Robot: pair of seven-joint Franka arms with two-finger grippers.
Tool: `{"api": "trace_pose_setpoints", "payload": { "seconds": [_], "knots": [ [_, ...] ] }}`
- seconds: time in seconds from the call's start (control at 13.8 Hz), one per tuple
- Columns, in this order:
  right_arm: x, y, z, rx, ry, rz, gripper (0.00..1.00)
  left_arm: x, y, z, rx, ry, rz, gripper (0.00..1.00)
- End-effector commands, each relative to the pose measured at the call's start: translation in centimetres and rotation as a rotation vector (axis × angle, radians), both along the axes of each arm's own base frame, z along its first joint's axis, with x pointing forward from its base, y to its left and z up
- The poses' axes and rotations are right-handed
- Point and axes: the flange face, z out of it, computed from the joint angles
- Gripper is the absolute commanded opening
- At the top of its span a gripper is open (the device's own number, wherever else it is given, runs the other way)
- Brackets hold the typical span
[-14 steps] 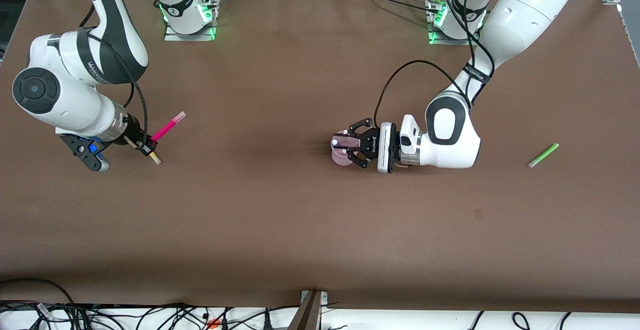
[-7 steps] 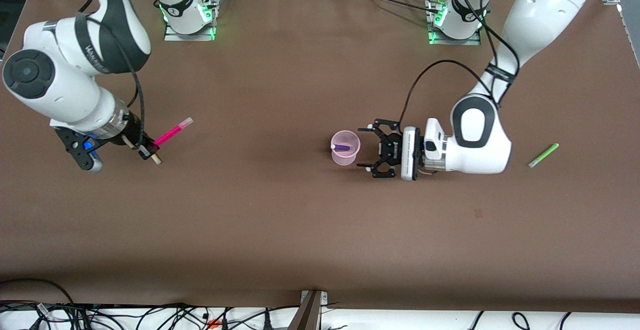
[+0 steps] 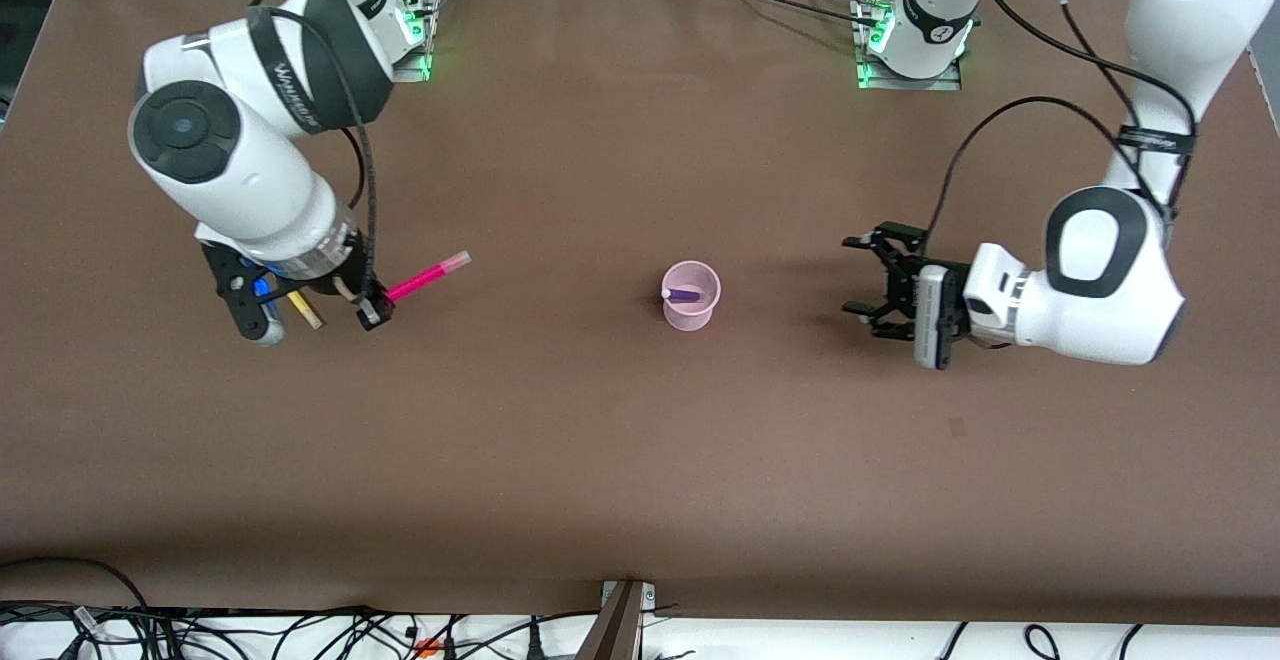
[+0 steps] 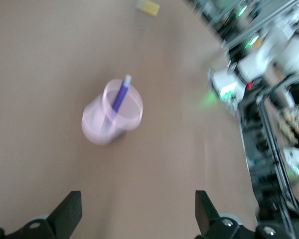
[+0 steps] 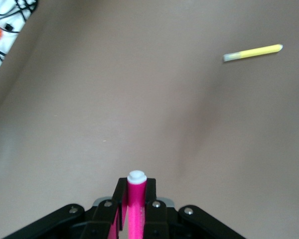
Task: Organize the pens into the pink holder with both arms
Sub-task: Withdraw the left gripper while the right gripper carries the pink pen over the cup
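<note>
The pink holder (image 3: 691, 312) stands mid-table with the dark purple pen (image 3: 684, 294) leaning inside it. Both also show in the left wrist view, the holder (image 4: 107, 127) and the pen (image 4: 121, 93). My left gripper (image 3: 850, 275) is open and empty, well off the holder toward the left arm's end; its jaws (image 4: 137, 219) stand wide apart. My right gripper (image 3: 378, 305) is shut on the magenta-pink pen (image 3: 428, 277), held above the table (image 5: 136, 199). The yellow pen (image 3: 306, 311) lies on the table under that gripper (image 5: 252, 52). The light green pen is hidden.
The brown table (image 3: 640, 460) is bare around the holder. Arm bases with green lights (image 3: 380, 35) stand along the edge farthest from the front camera. Cables (image 3: 300, 635) hang along the nearest edge.
My left gripper let go of the purple pen in the holder and drew back toward its own end, open. My right gripper lifted the magenta-pink pen and carried it toward the holder.
</note>
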Motion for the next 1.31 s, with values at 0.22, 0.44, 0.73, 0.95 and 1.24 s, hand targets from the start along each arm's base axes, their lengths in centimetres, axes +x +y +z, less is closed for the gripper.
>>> {"api": "trace_pose_setpoints", "payload": {
  "seconds": [0.22, 0.44, 0.73, 0.95, 1.24],
  "knots": [
    [-2.8, 15.5, -2.8, -0.096, -0.123, -0.08, 0.0, 0.6, 4.6, 7.0, 0.585, 0.146, 0.029, 1.0],
    [-4.1, 19.4, -5.2, -0.104, -0.151, -0.11, 0.0, 0.4, 4.8, 10.0, 0.831, 0.111, 0.127, 1.0],
    [-6.3, 23.9, -6.0, -0.06, -0.213, -0.111, 0.0, -1.1, 4.0, 17.2, 1.105, 0.047, 0.445, 1.0],
    [-6.3, 25.0, -6.9, -0.118, -0.315, -0.05, 0.0, -1.2, 4.8, 22.3, 1.108, -0.032, 0.537, 1.0],
    [-7.0, 27.6, -9.3, -0.143, -0.411, 0.044, 0.0, -2.3, 7.6, 27.8, 1.083, -0.106, 0.768, 1.0]
  ]
}}
